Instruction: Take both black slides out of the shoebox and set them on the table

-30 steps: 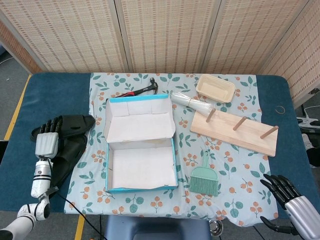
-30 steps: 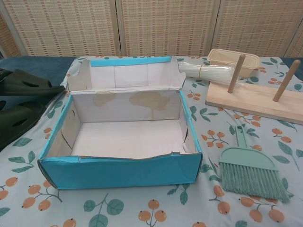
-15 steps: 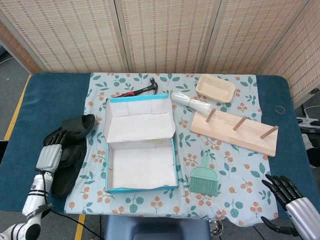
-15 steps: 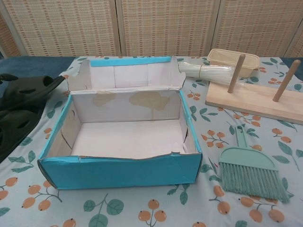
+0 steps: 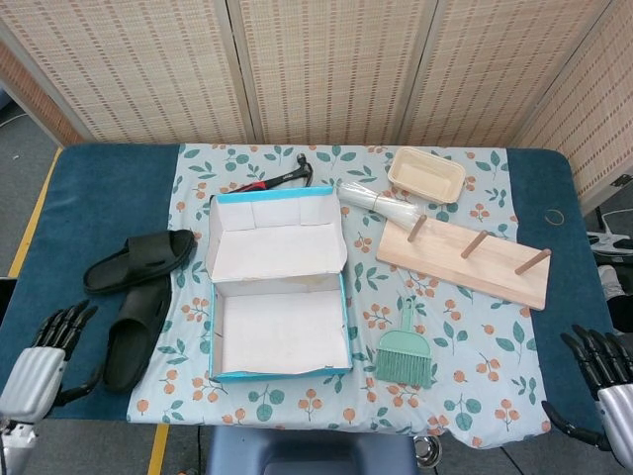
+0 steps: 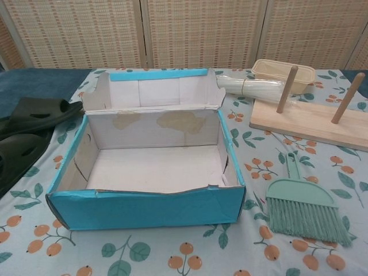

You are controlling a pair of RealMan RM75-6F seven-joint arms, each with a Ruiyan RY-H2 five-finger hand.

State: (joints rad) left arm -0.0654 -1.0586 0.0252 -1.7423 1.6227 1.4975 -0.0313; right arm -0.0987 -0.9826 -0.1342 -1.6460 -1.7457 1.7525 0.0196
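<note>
Left hand (image 5: 40,351) has pulled back off the slides since the earlier frame; then it lay over them, now it sits at the near-left tabletop (image 5: 99,198) edge, apart from both. Fingers spread, pointing away from the robot, holding nothing, released. Right hand (image 5: 605,381) has also shifted a little at the near-right corner, fingers apart, empty.

Both black slides out of the shoebox (image 5: 280,287), lying left of it. Far slide (image 5: 138,261) on the blue tabletop with its toe reaching the flowered cloth (image 5: 455,386), angled toward the box. Near slide (image 5: 136,332) just beside it, nearer the robot, partly on the cloth edge. They have shifted a bit, no longer covered. Chest view shows the two slides (image 6: 29,129) at left of the box (image 6: 149,207), box interior bare.

Unmoved: green hand brush (image 5: 405,351), wooden peg rack (image 5: 465,259), cream tray (image 5: 426,174), hammer (image 5: 282,178).
</note>
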